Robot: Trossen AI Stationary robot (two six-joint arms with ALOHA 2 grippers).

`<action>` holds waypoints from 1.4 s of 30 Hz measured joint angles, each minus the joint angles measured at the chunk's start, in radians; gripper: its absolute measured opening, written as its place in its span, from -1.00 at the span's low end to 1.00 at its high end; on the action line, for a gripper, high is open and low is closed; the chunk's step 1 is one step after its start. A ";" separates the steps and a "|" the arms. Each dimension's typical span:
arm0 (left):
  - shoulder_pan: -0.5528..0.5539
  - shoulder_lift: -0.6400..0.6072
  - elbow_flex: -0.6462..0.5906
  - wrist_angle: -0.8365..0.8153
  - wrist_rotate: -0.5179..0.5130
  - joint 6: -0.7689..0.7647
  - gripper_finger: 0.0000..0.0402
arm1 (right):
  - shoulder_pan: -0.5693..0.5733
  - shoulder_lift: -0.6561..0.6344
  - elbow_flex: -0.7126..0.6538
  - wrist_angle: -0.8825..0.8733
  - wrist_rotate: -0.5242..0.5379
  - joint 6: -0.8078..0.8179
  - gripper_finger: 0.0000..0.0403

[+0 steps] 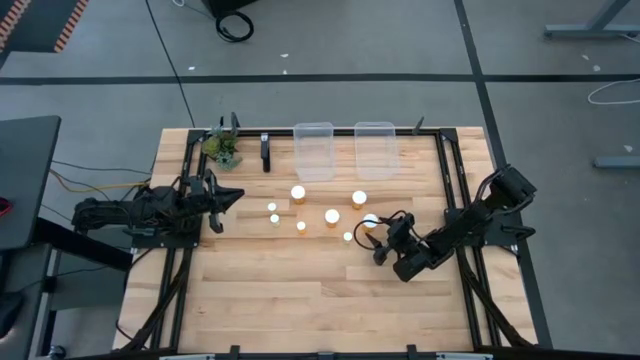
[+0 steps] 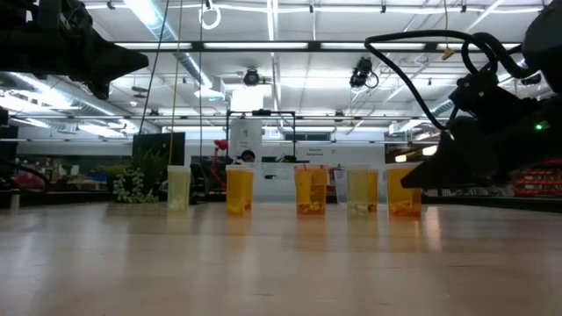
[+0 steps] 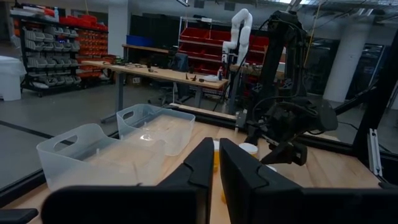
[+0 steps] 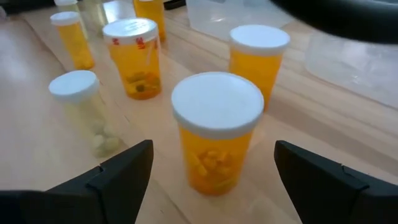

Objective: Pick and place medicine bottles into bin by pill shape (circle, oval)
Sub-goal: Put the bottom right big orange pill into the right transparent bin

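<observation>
1. Eight white-capped medicine bottles [image 1: 298, 192] stand upright in a loose cluster mid-worktop [image 1: 300, 300], near two clear bins [image 1: 313, 150] at the far edge.
2. Right hand [image 1: 375, 238]: low beside the cluster, fingers spread wide either side of the nearest amber bottle [image 4: 216, 134], not touching it.
3. Left hand [image 1: 232, 195]: level at the worktop's left side, fingers nearly together, holding nothing.
</observation>
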 joint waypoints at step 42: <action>0.000 0.000 0.000 0.000 0.000 -0.001 -0.82 | -0.133 0.000 0.014 0.051 -0.172 -0.157 0.30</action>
